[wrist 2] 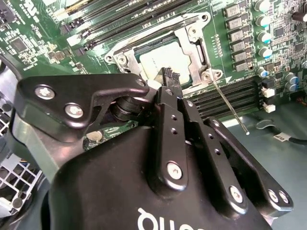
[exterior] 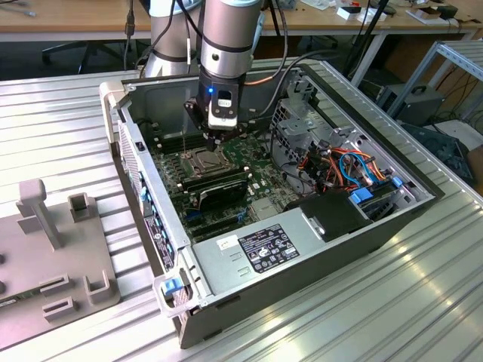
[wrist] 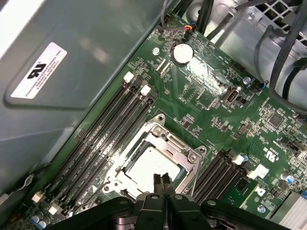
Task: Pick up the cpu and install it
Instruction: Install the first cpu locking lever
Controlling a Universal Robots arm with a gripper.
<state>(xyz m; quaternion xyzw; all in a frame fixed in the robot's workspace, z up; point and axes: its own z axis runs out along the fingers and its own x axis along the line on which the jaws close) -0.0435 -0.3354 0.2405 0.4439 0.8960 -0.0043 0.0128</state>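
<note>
Cpu (wrist: 146,166): dull silver square, lying flat inside the metal-framed socket (wrist: 183,152) on the green motherboard (wrist: 216,108); seated, judging by its level fit. Retention lever (wrist 2: 230,108) stands free, leaving the chip's top exposed. Jaws: closed together, gripping nothing, tips poised just over the chip's edge; contact cannot be told. Open computer case (exterior: 423,197) lies sideways on the ribbed surface (exterior: 68,113), giving access from above

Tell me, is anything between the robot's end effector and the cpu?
Nothing visible. In both wrist views the end effector hangs close over the cpu, which lies inside the metal socket frame. No cable, stick or other part lies between them.
</note>
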